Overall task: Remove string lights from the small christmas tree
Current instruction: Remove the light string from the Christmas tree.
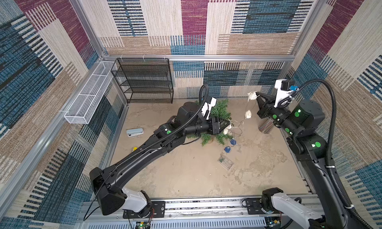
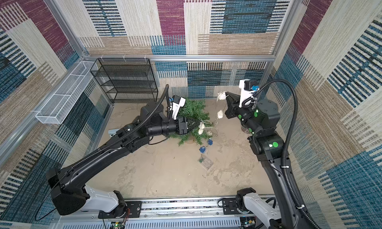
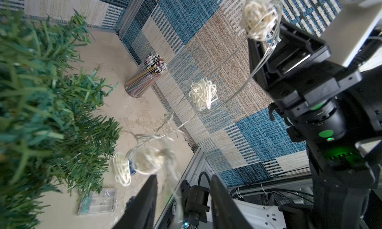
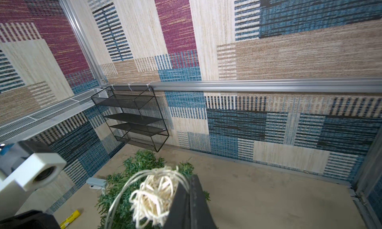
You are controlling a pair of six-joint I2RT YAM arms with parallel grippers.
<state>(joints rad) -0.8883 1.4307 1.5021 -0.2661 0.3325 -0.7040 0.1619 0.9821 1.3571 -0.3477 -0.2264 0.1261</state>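
Tree: the small christmas tree sits near the centre of the tabletop. The left arm covers its 9 o'clock side, and its base is hard to make out.
Lights: the string lights run from the tree's 3 o'clock branches up to the right pincer. 2 blue balls sit low at 5 o'clock, and a clear plastic case lies flat at 6 o'clock.
Right pincer: clenched on the wire beside 1 cream ball, raised at the tree's 2 o'clock.
Left pincer: released, fingers apart, with a blurred ball and a thin strand just ahead. In both top views its tips show against the branches.
Sticks: the cylinder of coloured sticks is at 3 o'clock, half hidden behind the right arm in both top views.
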